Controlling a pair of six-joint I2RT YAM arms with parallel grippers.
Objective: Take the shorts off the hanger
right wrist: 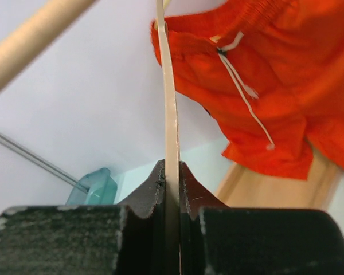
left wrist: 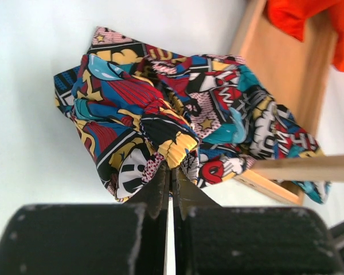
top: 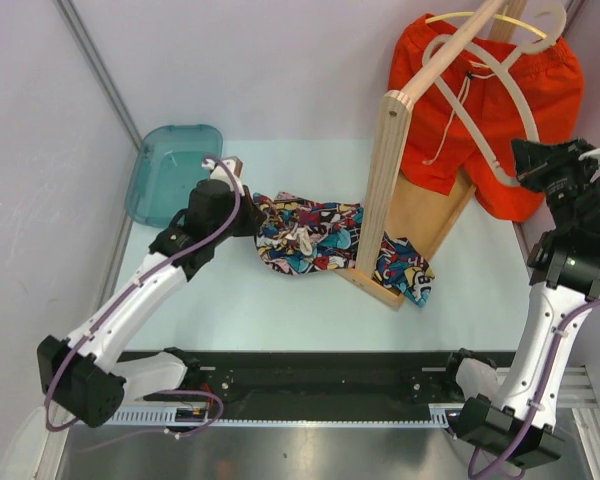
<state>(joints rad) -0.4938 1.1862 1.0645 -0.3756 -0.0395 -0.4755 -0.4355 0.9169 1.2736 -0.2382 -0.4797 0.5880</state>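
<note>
- The orange-red shorts (top: 540,90) hang on a yellow plastic hanger (right wrist: 169,103) that is hooked over the top rail of the wooden rack (top: 385,170), at the far right of the table (top: 280,310)
- The comic-print shorts (top: 305,235) are off any hanger; they lie crumpled on the table, one end draped over the rack's base board
- The right gripper (right wrist: 171,172) is clamped on the white hanger's thin lower arm, with the jaws closed on the plastic and no fabric between them
- The left gripper (left wrist: 169,177) is fully closed; the comic print bunches into a peak right at its tips, so it appears to pinch a fold of that pair
- Both pairs look like light, thin woven cloth: limp, prone to sagging and folding, and unlikely to break. Cloth this soft should slide readily along smooth plastic, though the gathered waistband may catch on the hanger's shoulder
- The best hold on the orange pair is probably the thick elastic waistband near the white drawstring (right wrist: 241,86), where a pinch gets several layers. The cord alone would likely just pull through
- The hanger is stiff but slender and free to swing on the rail, so I would steady it while the cloth is drawn off
- No brand tag or care label shows on either pair. The comic panels carry lettering-like shapes, but nothing legible
</note>
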